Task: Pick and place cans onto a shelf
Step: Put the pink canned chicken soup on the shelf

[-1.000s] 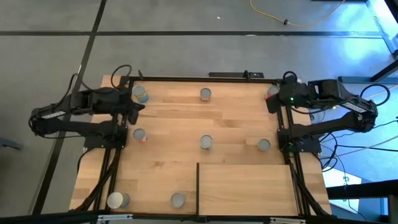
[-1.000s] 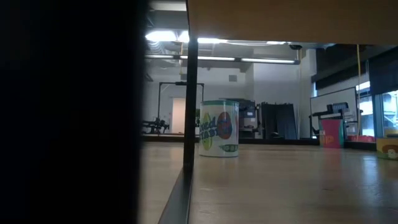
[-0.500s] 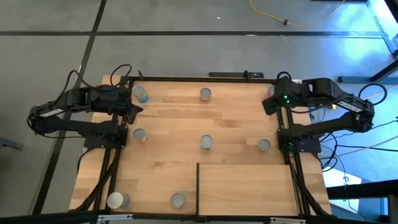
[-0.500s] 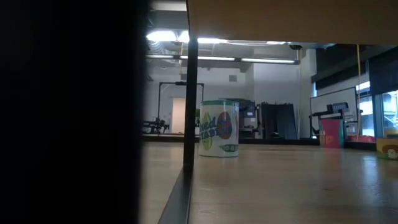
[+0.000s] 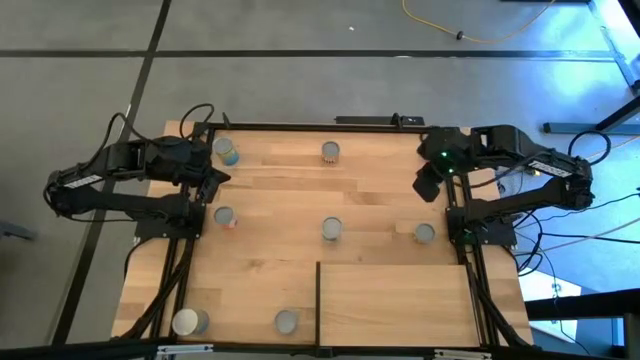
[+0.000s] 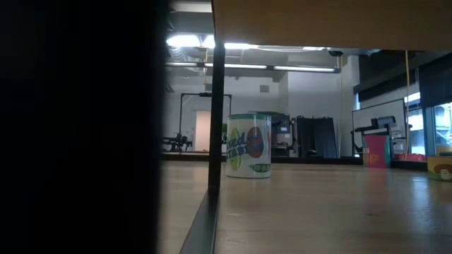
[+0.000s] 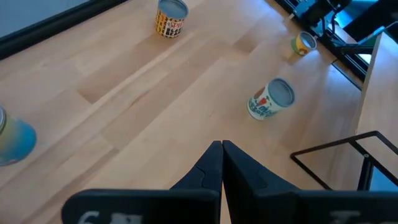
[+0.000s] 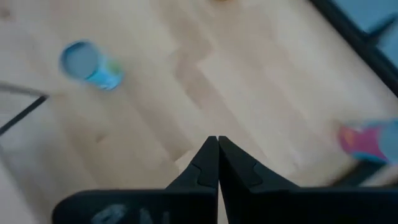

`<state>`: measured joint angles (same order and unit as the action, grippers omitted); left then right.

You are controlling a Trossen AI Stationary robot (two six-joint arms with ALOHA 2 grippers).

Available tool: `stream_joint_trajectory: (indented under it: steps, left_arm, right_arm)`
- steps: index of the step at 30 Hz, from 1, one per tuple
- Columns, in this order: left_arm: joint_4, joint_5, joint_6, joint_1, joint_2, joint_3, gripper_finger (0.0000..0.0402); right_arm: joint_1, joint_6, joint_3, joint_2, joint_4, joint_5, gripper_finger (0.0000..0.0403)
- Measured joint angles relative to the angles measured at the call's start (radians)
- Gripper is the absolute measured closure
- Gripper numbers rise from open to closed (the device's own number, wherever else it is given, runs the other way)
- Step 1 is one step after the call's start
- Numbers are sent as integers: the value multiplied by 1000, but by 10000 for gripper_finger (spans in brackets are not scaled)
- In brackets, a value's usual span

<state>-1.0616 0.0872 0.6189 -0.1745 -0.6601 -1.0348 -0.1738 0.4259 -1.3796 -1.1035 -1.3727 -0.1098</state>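
Fingers pressed together, empty, both the right gripper (image 5: 424, 187) and left gripper (image 5: 212, 180) hover over the striped plank table (image 5: 270, 200). Small silver-topped cans (image 5: 331, 229) stand scattered, off the pale wooden shelf (image 5: 395, 305); spreading wide before descending seems wise.

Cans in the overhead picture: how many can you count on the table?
7 visible: back left, back middle, left side, centre, right side, front-left corner, front middle. The right arm may hide another at the back right.

My pincers (image 7: 221, 155) are black; the tabletop (image 5: 280, 200) is pale striped planks, the cans (image 6: 248, 145) variously blue, yellow, pink and white.
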Motion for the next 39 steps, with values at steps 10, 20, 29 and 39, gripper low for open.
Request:
stream_joint_trajectory:
  steps: [10, 20, 29, 39]
  left_arm:
    - [0, 0, -1, 0, 0, 0, 401]
    - [-1, 0, -2, 0, 0, 0, 401]
    - [-1, 8, 31, 0, 0, 0, 401]
    - [-2, 8, 31, 0, 0, 0, 401]
  right_arm:
    - [0, -98, 0, -49, 53, 43, 368]
    - [0, 73, 0, -49, 53, 25, 319]
    - [0, 110, 0, -57, 90, 25, 317]
    - [-94, 348, 0, -95, -32, -57, 320]
